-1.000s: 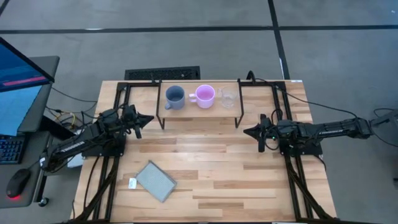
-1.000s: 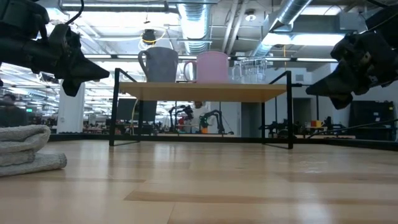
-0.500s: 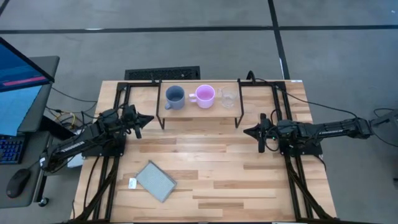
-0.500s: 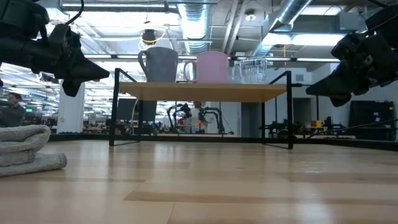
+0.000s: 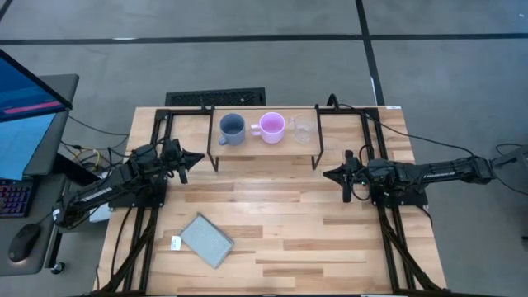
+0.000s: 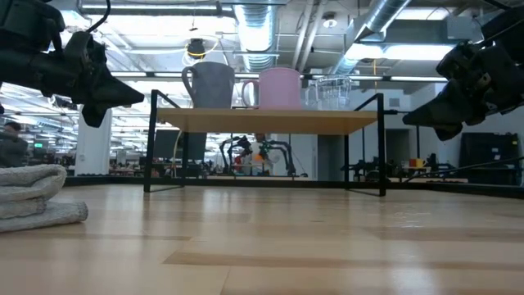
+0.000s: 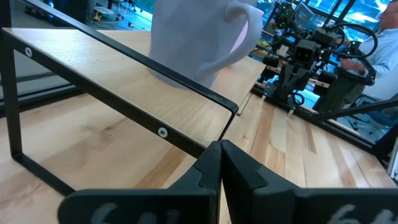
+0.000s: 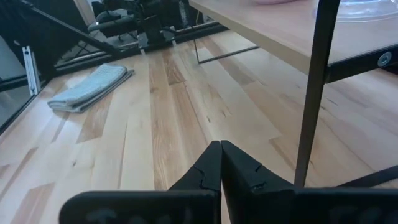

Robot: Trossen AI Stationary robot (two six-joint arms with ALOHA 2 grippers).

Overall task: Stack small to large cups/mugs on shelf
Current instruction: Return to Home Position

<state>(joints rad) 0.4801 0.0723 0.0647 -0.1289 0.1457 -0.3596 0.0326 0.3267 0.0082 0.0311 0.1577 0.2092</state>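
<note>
Wooden table carries the shelf at its 12 o'clock edge, and all three vessels stand upright on that board in one row. The glass cup is at the 3 o'clock end, the pink mug is in the middle just beside it, and the grey mug is at the 9 o'clock end. From where I'm looking they run small to large along the board, none tipped and none near the lip. I'd call the sorting finished.

Neither arm carries anything. The left gripper hangs off the shelf's 9 o'clock corner, clear of the frame, its two fingers pressed together. The right gripper sits off the 3 o'clock corner, a little nearer the table's front, fingers likewise pressed together on nothing.

A grey pad lies at about 7 o'clock on the table, well apart from the shelf and no part of the job.

Nothing is left, by my reckoning; the arms are already settled in their parked pose.
</note>
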